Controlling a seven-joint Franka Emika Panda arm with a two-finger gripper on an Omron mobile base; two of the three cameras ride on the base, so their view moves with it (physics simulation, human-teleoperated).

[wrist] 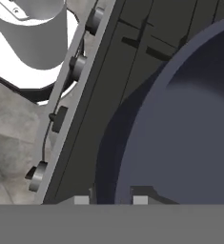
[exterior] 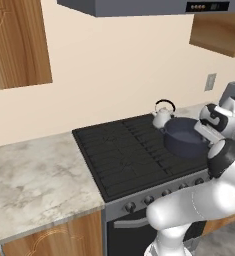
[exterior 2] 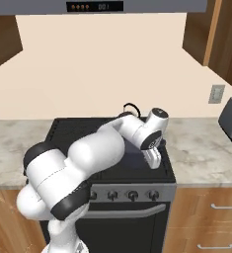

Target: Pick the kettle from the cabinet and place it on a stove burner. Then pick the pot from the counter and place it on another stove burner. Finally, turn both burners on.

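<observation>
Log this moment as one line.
kettle: on rear burner | pot: on stove, beside kettle | tool: at pot rim, grip unclear | burners: state unclear

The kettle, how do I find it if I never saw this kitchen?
Find the black cooktop set in the marbled counter. At its far edge, right of centre, beside the wide dark pot, sits the kettle: small, silvery, with a thin black arched handle.
</observation>
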